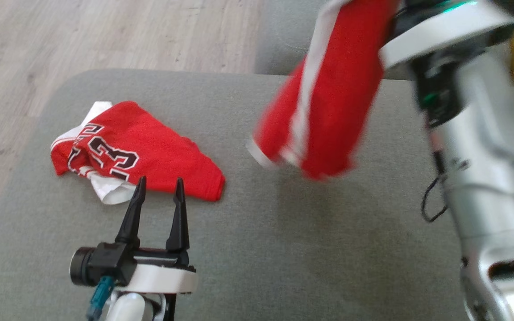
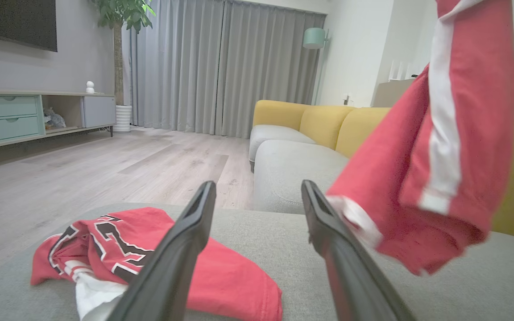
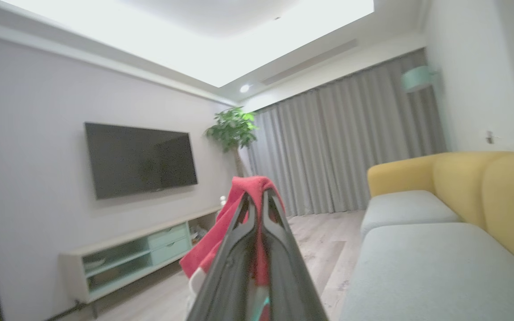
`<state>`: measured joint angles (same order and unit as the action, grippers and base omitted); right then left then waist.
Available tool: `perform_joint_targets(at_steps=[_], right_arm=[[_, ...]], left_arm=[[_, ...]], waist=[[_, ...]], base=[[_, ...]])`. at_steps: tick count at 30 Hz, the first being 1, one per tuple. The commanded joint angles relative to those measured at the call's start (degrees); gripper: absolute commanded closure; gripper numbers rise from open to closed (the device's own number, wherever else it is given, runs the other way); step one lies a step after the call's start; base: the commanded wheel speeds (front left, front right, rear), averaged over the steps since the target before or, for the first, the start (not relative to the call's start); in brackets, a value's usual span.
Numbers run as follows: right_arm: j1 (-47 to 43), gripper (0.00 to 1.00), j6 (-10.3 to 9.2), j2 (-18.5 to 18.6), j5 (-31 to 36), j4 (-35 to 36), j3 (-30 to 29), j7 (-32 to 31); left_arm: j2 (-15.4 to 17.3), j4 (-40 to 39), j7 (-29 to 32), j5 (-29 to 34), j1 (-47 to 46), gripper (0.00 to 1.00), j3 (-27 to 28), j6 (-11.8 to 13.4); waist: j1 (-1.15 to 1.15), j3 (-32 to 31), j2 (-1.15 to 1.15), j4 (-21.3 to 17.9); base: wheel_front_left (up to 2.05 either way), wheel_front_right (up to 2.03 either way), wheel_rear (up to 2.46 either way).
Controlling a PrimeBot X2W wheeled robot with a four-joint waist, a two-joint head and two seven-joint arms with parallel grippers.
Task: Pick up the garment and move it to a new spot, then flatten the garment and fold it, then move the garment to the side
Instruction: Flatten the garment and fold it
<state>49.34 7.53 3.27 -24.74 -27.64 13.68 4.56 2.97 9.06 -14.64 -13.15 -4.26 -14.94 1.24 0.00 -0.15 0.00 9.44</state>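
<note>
your right tool [image 3: 257, 198] has its fingers pinched together on a fold of the red garment [image 1: 333, 89]. the garment hangs in the air over the far right of the grey cushion [image 1: 283, 249], with its white-banded hem dangling low and blurred, so it is probably swinging. this reads as the carry to a new spot. your left tool [image 1: 159, 180] is spread wide and holds nothing, its tips just short of the crumpled jersey [image 1: 150, 151] lying at the left. aim for the bare middle of the cushion, well apart from the jersey, so the two red pieces don't tangle. let the swing die down before you lower, then set the hem down first and draw the grip away from it, so the cloth lays out long instead of heaping. don't let go until most of it is resting. the grip looks to be on a small bunch, so move gently or it may slip. hold the left tool clear of the jersey; you'll likely want it for the flattening.
</note>
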Motion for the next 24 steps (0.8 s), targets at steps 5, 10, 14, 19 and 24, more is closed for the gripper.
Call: perform_joint_targets(at_steps=[5, 10, 14, 19, 24], right_arm=[[-0.44, 1.0, -0.04, -0.39, -0.54, -5.66, -13.36, -0.86], [-12.82, 1.0, -0.04, -0.39, 8.63, -11.04, -25.93, 0.1], [-21.0, 1.0, -0.04, -0.39, 13.52, -14.71, -33.39, 1.44], [-23.29, 0.0, -0.04, -0.39, 12.84, -17.99, -35.46, 3.43], [-25.19, 0.0, -0.04, -0.39, 9.69, -14.92, -26.51, 9.09]], left_arm=[[-0.09, -2.65, -0.36, 0.06, -0.59, 0.0, 2.15, 0.25], [-0.09, -3.02, -0.36, 0.32, -0.91, 0.0, 2.28, 0.01], [-0.09, -2.95, -0.36, 0.8, -1.61, 0.0, 2.1, -0.42], [-0.09, -2.83, -0.36, 1.17, -2.14, 0.0, 2.6, -0.68], [-0.09, -3.07, -0.36, 1.11, -2.67, 0.0, 2.52, -0.86]], waist=[[0.0, -0.42, 0.0, -2.48], [0.0, 0.91, 0.0, -4.06], [0.0, 2.13, 0.0, -5.17], [0.0, 2.92, 0.0, -6.75], [0.0, 2.8, 0.0, -8.91]], base=[[0.0, 0.0, 0.0], [0.0, 0.0, 0.0], [0.0, 0.0, 0.0], [0.0, 0.0, 0.0], [0.0, 0.0, 0.0]])
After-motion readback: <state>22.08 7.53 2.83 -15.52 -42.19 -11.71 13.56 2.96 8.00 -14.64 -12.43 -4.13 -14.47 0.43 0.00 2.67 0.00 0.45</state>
